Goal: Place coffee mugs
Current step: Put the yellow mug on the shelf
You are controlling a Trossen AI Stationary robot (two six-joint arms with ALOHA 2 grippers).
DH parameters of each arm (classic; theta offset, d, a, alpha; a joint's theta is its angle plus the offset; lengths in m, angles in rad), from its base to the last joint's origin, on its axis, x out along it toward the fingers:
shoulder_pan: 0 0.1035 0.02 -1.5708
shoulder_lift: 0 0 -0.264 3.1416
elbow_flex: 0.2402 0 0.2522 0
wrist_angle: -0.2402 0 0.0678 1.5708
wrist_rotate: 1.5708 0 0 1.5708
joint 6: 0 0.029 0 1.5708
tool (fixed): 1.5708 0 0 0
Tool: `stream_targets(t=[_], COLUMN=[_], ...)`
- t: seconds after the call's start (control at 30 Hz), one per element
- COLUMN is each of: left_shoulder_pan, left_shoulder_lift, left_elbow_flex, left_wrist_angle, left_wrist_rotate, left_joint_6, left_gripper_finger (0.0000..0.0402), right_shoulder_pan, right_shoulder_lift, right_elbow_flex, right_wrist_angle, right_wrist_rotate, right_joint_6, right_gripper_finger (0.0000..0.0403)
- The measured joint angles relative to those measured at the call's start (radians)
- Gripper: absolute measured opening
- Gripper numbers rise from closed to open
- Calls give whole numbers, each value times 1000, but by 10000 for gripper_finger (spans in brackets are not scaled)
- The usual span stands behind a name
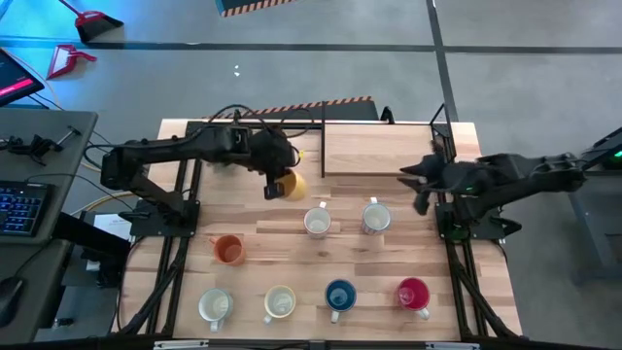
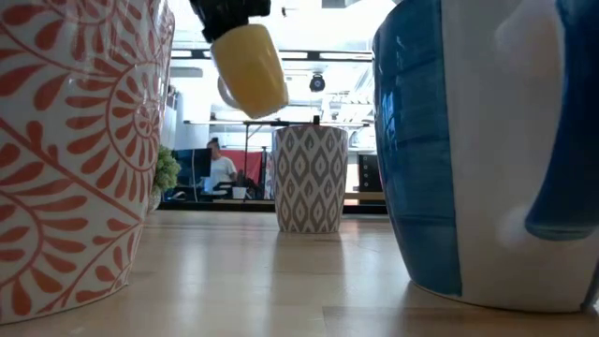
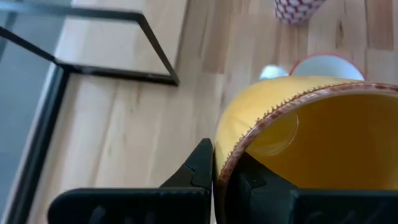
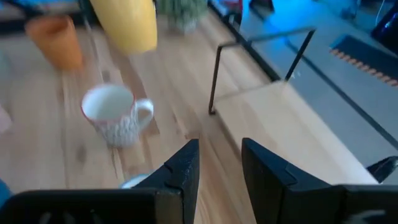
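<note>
A yellow mug (image 1: 290, 182) hung tilted in the air above the back half of the desk (image 1: 389, 258), just left of the middle, with the left claw (image 1: 272, 188) pinched shut on its rim. In the left wrist view one dark finger (image 3: 202, 167) sat outside the mug's wall and the other inside its brown-edged lip. From the low view the yellow mug (image 2: 249, 67) was clear of the wood, bottom end lower than the rim.

The other mugs stood upright on the desk. Two white ones were in the middle row: one (image 1: 317, 222) just right of and below the lifted mug, and a patterned one (image 1: 375, 218) beside it. An orange mug (image 1: 228, 250) stood farther left. Along the front edge ran a white mug (image 1: 214, 305), a cream mug (image 1: 279, 302), a blue mug (image 1: 339, 296) and a red-pink mug (image 1: 413, 294).

The right claw (image 1: 420, 181) hovered over the right side of the desk, near a raised wooden board (image 1: 384, 149) at the back, holding nothing; its fingers (image 4: 180, 169) were parted with a gap between them.

A black metal frame (image 3: 99, 65) stood upright at the end of the board. In the room behind, a seated person (image 2: 221, 167) was visible
</note>
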Motion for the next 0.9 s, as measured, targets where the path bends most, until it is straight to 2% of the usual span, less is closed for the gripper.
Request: stream_targets(t=[0.2,0.4,0.57,0.9], left_shoulder_pan=[49,109,141,180], left_shoulder_lift=[8,86,246,544], left_elbow_flex=[66,222,432,879], left_wrist_angle=[26,8,-104,-308], left_wrist_rotate=[-3,14,32,68], left_joint_6=[57,168,299,508], left_gripper_finger=[4,4,4,4], right_shoulder_pan=[31,35,35,35], right_shoulder_lift=[-211,-350,-380,-382], right_elbow_flex=[-132,-315,-405,-446], right_wrist_angle=[145,298,386,417], right_wrist_rotate=[5,11,8,7], right_joint_6=[-20,-20,9,30], right_gripper_finger=[98,98,98,98])
